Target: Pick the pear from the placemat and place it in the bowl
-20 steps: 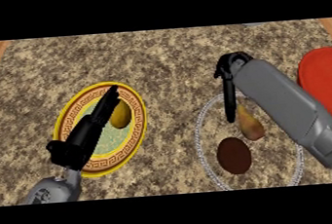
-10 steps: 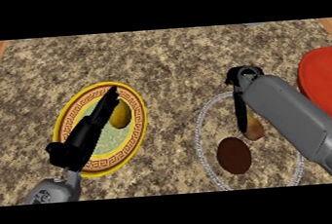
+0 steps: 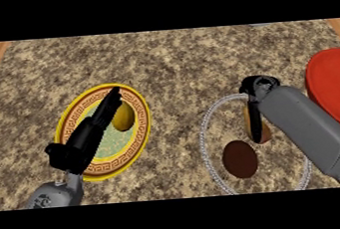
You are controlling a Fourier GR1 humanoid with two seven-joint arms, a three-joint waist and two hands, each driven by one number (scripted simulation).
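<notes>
A yellow fruit [image 3: 122, 118] lies on the round plate [image 3: 142, 134], which has a yellow patterned rim and a green middle, at the left. My left hand [image 3: 88, 139] lies across the plate with straight fingers, and its fingertips [image 3: 113, 96] sit beside the fruit's left edge. It is open and holds nothing. At the right lies the clear placemat [image 3: 205, 133] with a dark brown disc [image 3: 241, 159] on it. My right hand [image 3: 256, 120] hangs over the placemat with its fingers pointing down, open. The pear shows just behind them.
A red plate [image 3: 335, 87] stands at the right edge, close to my right forearm [image 3: 307, 127]. The speckled counter [image 3: 177, 61] stretches across the back, with wooden strips at the far left and right corners.
My right hand and forearm have shifted to the right and a little lower over the placemat. The left hand, the yellow fruit and the patterned plate have not moved.
</notes>
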